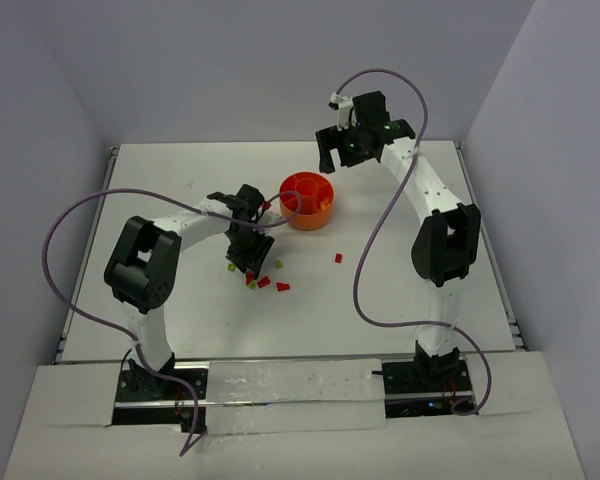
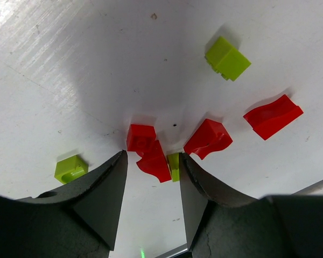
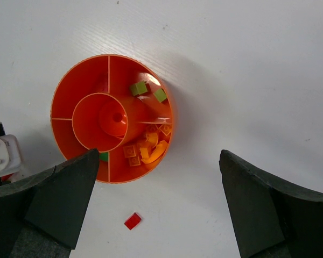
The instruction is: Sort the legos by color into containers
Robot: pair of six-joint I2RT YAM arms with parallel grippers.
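Red plastic fills the gap of the left gripper (image 2: 152, 157). Two red pieces (image 2: 148, 150), touching each other, lie right at its fingertips, with a thin green sliver (image 2: 174, 165) against one finger. The jaws stand about half apart, astride the pair and closed on nothing. The piece deeper in the gap seems to slant across it rather than along it, but the fingers crowd the view, so its long axis is uncertain.

This cluster sits on the table (image 1: 180, 180) to the near-left of the orange bowl (image 1: 310, 218), apart from it. A lifted piece would therefore have to go away from the arm bases and rightward.

The left wrist view shows four red pieces and three green, counting the sliver. One more red brick (image 1: 337, 258) lies alone, near-right of the bowl.

Inside the bowl, two green bricks (image 3: 139, 88) share one compartment and a heap of orange pieces (image 3: 148, 148) fills the next. A single green bit (image 3: 103, 156) peeps out beside a finger.

The right gripper (image 3: 159, 161) hangs above the bowl's far side, spread wide and empty. It is well apart from the cluster, so the left arm is plainly the nearer one.
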